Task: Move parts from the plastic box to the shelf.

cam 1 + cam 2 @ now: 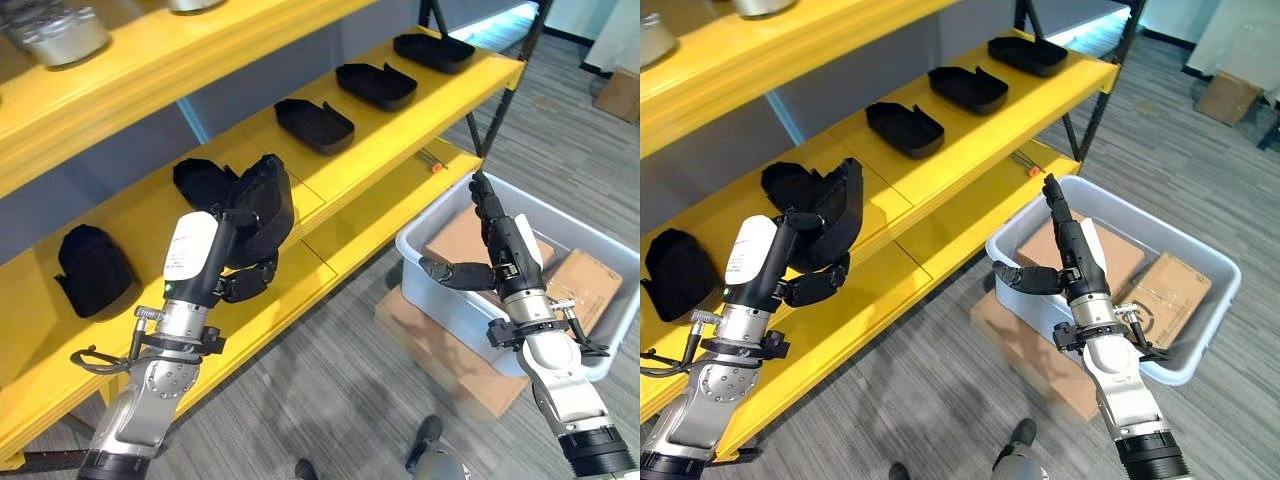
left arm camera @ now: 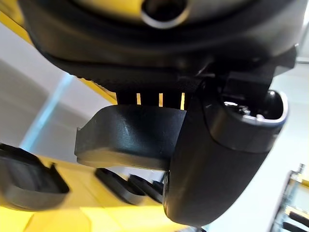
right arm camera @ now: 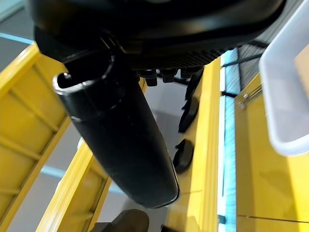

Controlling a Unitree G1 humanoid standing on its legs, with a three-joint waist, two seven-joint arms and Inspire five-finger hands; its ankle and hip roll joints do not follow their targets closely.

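Left hand (image 1: 235, 262) grips black part (image 1: 262, 205) above shelf (image 1: 300, 255) parts.

Left hand (image 1: 805, 270) grips black part (image 1: 836, 212) at shelf (image 1: 940, 160); right hand (image 1: 1065, 250) flat over plastic box (image 1: 1215, 300)

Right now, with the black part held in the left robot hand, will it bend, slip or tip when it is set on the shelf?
The black part probably stays stiff: it keeps its molded shape in the left robot hand. Its smooth surface may slip. On the yellow shelf it should rest steadily, like the other parts lying flat there.
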